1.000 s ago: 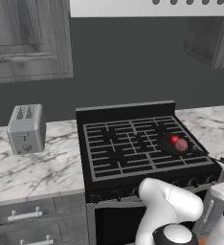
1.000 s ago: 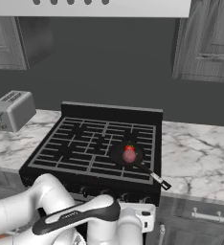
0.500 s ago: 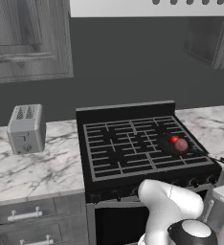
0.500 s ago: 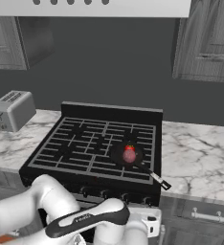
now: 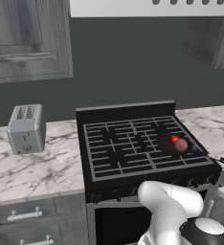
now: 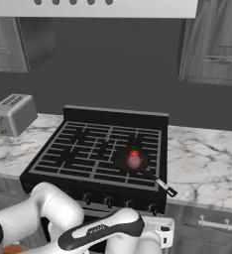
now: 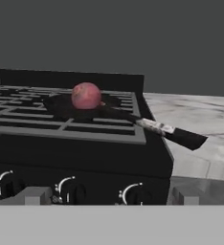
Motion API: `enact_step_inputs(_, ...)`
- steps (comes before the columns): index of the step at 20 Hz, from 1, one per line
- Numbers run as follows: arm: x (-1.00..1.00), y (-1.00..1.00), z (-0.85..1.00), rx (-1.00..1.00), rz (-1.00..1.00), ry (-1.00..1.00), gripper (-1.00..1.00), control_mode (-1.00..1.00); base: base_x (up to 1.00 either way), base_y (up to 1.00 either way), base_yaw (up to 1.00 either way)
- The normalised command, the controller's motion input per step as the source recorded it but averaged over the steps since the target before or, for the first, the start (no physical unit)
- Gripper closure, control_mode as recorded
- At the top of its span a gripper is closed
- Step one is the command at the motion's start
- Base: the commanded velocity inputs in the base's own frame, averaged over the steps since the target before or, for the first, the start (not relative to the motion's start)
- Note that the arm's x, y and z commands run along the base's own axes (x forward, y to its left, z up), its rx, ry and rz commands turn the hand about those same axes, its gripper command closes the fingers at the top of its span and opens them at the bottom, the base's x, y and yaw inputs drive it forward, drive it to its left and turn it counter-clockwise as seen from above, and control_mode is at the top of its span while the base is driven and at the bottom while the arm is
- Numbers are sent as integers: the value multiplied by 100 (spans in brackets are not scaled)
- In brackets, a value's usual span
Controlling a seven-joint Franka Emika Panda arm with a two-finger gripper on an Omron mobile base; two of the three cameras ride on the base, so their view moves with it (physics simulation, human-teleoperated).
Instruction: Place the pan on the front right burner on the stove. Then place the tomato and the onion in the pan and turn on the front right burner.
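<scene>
The black pan (image 6: 130, 159) sits on the front right burner (image 5: 180, 155) of the stove (image 5: 133, 148), its handle (image 7: 173, 134) sticking out past the front right corner. Inside it lie the bright red tomato (image 6: 134, 154) and the duller onion (image 6: 133, 161). From the hand view the onion (image 7: 86, 95) stands in front of the tomato. My gripper (image 7: 109, 197) is open and holds nothing. It hangs low in front of the stove's knob row, with the rightmost knob (image 7: 133, 194) just ahead between the fingertips (image 7: 35, 195).
A grey toaster (image 5: 25, 128) stands on the marble counter (image 5: 32, 167) left of the stove. More counter (image 6: 207, 163) runs to the right. Drawers with handles (image 5: 23, 215) lie below. My arm's white links (image 6: 63, 218) cross in front of the oven door.
The arm has sunk lower and reached further right along the stove front. Pan, tomato and onion have not moved. The jaws stay open.
</scene>
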Motion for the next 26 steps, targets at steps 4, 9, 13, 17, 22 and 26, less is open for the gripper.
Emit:
enact_step_inputs(4,0,0,-23,0,0,0,-100,-100,0,0,0)
enact_step_inputs(9,0,0,-26,0,0,-1,-100,-100,0,0,0)
enact_step_inputs(13,8,-6,-4,0,0,-5,-100,-100,0,0,0)
enact_step_inputs(17,13,-6,-10,4,0,-5,-100,-100,0,0,0)
enact_step_inputs(22,0,0,-22,8,0,-2,-100,-100,0,0,0)
enact_step_inputs(26,0,-5,-9,9,0,-5,-100,-100,0,0,0)
